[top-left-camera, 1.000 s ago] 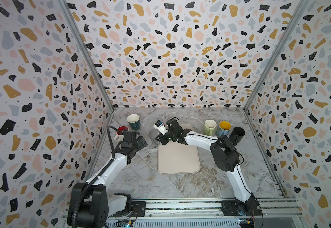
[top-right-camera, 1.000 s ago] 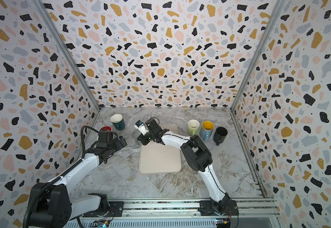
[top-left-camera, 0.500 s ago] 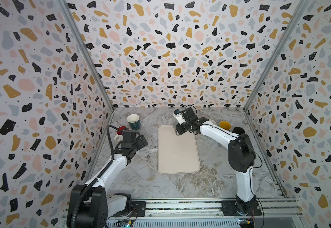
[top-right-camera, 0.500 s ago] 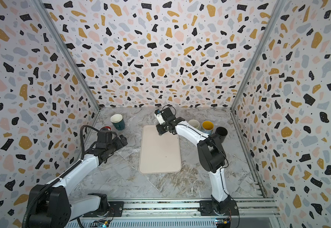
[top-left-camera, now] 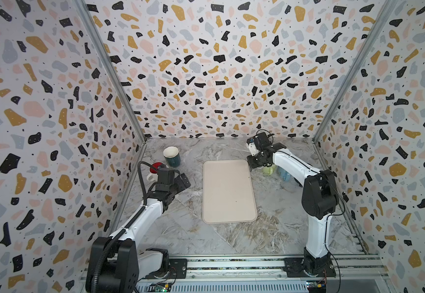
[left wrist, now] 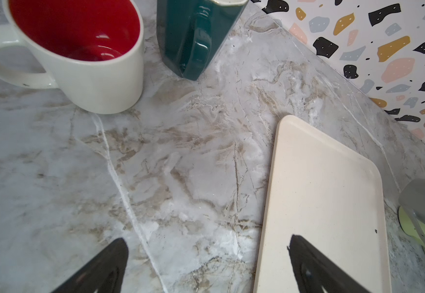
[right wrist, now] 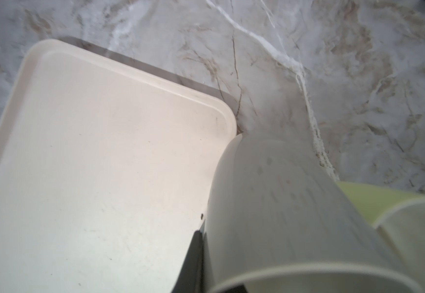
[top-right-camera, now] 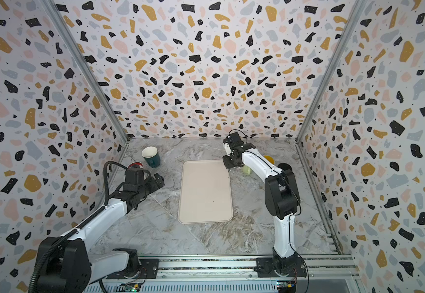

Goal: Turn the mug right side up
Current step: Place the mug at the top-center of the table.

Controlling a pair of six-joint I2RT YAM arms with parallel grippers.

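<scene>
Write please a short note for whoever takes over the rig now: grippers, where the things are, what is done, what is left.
Left gripper: open, empty, over the table between the red-lined mug and the tray.
Right gripper: shut on the rim of the cream mug, at the tray's far right corner, beside the light green mug.
Done: cream mug gripped, its mouth facing the wrist camera, so apparently opening up.
Left: whether its base touches the table cannot be told. Probably set it down upright, release, withdraw.
</scene>
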